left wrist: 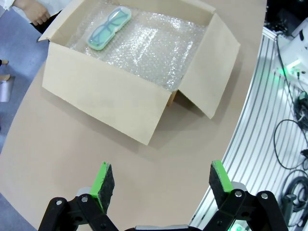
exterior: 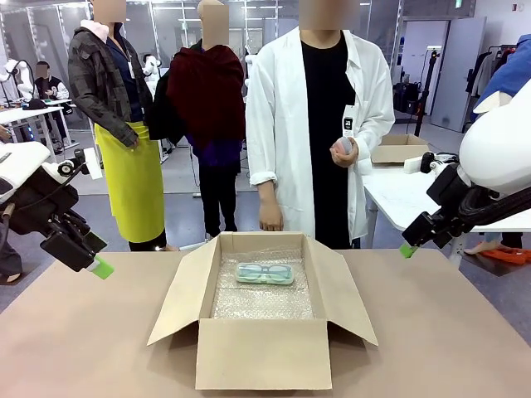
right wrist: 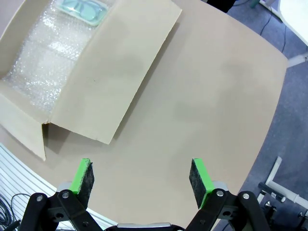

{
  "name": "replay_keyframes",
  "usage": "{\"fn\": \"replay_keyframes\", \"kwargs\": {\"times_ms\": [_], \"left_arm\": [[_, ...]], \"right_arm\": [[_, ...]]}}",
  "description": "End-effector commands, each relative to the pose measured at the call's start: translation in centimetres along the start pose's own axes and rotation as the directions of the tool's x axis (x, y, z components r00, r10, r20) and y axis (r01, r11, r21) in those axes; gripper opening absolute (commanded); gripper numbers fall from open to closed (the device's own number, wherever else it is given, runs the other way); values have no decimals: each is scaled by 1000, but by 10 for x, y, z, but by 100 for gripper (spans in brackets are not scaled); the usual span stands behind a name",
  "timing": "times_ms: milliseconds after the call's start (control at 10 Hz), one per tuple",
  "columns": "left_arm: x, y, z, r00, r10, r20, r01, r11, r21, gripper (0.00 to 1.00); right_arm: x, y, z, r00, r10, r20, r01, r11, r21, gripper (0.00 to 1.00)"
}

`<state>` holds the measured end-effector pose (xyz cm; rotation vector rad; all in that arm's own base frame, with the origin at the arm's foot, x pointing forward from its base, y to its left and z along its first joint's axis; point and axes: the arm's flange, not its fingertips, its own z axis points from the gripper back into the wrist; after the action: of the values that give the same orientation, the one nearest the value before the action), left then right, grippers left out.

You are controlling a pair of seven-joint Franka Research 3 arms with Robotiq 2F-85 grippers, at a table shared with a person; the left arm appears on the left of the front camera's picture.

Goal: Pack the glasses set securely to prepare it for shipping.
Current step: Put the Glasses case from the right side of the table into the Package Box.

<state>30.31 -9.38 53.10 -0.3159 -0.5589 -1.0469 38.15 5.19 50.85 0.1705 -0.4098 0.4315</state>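
An open cardboard box (exterior: 257,352) stands mid-table, lined with bubble wrap (exterior: 264,303). On the wrap, toward the far side, lies the mint-green glasses case (exterior: 264,273), also in the left wrist view (left wrist: 108,28) and at the top edge of the right wrist view (right wrist: 82,9). A person in a white coat stands behind the box, holding a small pink thing (exterior: 343,149) at chest height. My left gripper (exterior: 95,254) hovers open above the table's left side, clear of the box (left wrist: 106,91). My right gripper (exterior: 408,247) hangs open off to the right. Both pairs of green pads (left wrist: 102,185) (right wrist: 199,178) hold nothing.
The box flaps (right wrist: 115,67) are spread outward on all sides. Bare brown table (exterior: 440,332) lies to either side of the box. An aluminium rail with cables (left wrist: 269,125) runs along my side. A white table with another cardboard box (exterior: 398,149) stands behind on the right.
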Motion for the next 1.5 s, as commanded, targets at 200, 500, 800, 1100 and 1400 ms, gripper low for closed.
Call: {"fn": "replay_keyframes", "kwargs": {"times_ms": [200,500,800,1100,1400], "left_arm": [[-1,1,1,1000,-13,17,13,1000,-20,100],[-1,1,1,1000,-13,17,13,1000,-20,100],[-1,1,1,1000,-13,17,13,1000,-20,100],[-1,1,1,1000,-13,17,13,1000,-20,100],[-1,1,1,1000,-13,17,13,1000,-20,100]], "right_arm": [[-1,-1,2,1000,23,7,-23,1000,0,100],[-1,-1,2,1000,23,7,-23,1000,0,100],[-1,-1,2,1000,23,7,-23,1000,0,100],[-1,-1,2,1000,23,7,-23,1000,0,100],[-1,-1,2,1000,23,7,-23,1000,0,100]]}}
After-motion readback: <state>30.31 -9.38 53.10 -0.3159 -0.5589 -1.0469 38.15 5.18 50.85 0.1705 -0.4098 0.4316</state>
